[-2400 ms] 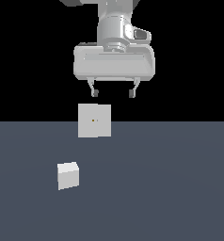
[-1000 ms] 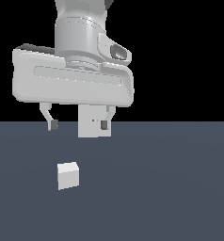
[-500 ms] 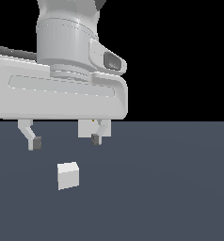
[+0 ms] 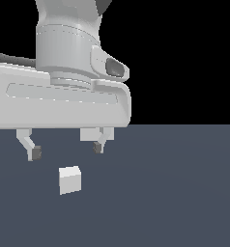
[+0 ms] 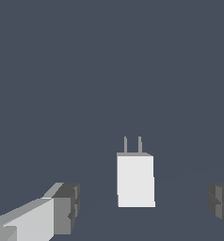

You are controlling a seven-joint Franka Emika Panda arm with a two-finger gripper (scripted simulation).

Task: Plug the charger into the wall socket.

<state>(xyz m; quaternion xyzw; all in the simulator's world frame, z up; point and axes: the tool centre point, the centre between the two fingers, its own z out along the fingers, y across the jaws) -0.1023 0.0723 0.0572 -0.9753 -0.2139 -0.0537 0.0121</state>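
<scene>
Gripper (image 4: 66, 152) has descended toward the near floor, jaws spread wide, nothing held. Charger (image 4: 70, 180) lies just below, between the fingertips, prongs visible; grasp looks imminent. Socket partly hidden behind hand.

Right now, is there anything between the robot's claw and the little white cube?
No. The gripper hangs open above the charger, only bare floor showing between them in both views.

The arm was pale grey-white, a smooth cylindrical wrist above a wide, rounded hand housing with a dark oval inset on its side. The gripper (image 4: 66, 150) carried two slim white fingers (image 4: 26, 141) tipped with dark grey, apparently ridged pads (image 5: 69, 207).
</scene>
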